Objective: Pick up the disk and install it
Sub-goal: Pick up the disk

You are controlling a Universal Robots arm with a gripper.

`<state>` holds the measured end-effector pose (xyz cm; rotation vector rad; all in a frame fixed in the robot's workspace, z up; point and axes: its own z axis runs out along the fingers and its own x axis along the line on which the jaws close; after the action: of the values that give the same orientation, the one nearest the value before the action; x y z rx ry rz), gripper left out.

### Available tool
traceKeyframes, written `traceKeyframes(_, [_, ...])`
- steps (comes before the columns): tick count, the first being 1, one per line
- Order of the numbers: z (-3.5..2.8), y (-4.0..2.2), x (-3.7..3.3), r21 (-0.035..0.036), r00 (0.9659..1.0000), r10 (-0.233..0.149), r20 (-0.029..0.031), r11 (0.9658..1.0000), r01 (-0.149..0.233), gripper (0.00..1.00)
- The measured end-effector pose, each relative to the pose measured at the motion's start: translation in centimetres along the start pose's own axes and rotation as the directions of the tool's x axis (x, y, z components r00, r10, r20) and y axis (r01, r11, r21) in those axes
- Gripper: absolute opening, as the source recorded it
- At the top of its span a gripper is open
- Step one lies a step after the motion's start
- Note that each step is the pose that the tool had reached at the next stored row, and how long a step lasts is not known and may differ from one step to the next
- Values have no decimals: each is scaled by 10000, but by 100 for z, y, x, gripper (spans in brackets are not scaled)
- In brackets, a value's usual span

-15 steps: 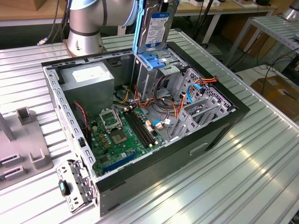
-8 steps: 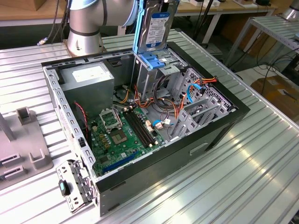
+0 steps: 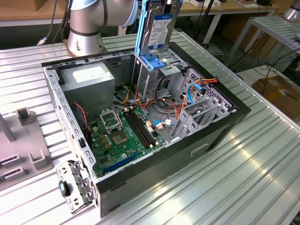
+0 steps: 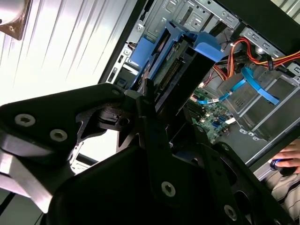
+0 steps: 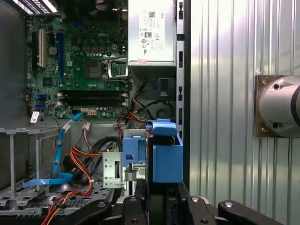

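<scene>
jaws: the gripper (image 5: 161,191) has its jaws pinching the disk, one against each broad face, at the disk's upper end.
disk: the disk (image 3: 158,26) hangs upright in the air, clear of the table, with its label face open to the exterior view and its blue rail frame along the edges.
disk, lower end: level with the mouth of the drive cage (image 3: 151,79); whether it has entered the cage or only stands over it cannot be told.
blue bracket: a blue bracket (image 5: 133,150) sits at the cage, just beside the disk's lower end.
cables: orange and red power leads (image 3: 180,110) and a blue data cable (image 3: 194,91) lie loose near the cage, none reaching the disk.
motherboard: the motherboard (image 3: 119,136) lies flat on the case floor, well apart from the disk.
power supply: the power supply (image 3: 89,77) is a grey box in the case corner toward the arm base.
case: the computer case (image 3: 197,150) lies on its side on the table (image 3: 243,183), side panel off.
arm base: the arm base (image 3: 86,28) stands on the table beyond the case.
progress: pick-up judged done, since the disk is off every surface and carried by the jaws; installation judged not yet done, since the disk stands tall above the cage rather than seated in it.
</scene>
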<state>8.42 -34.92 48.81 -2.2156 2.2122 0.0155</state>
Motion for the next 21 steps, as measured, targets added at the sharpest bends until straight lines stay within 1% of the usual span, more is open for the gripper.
traceKeyframes(3, [-1, 0, 60, 0, 10000, 0, 0, 10000, 0, 35])
traceKeyframes(8, [-2, 0, 117, 0, 10000, 0, 0, 10000, 0, 35])
traceKeyframes(14, [-2, 0, 125, 0, 10000, 0, 0, 10000, 0, 35])
traceKeyframes(16, [-2, 0, 138, 0, 10000, 0, -1, 10000, 0, 35])
traceKeyframes(21, [-3, 0, 208, 0, 10000, 0, 0, 10000, 0, 35])
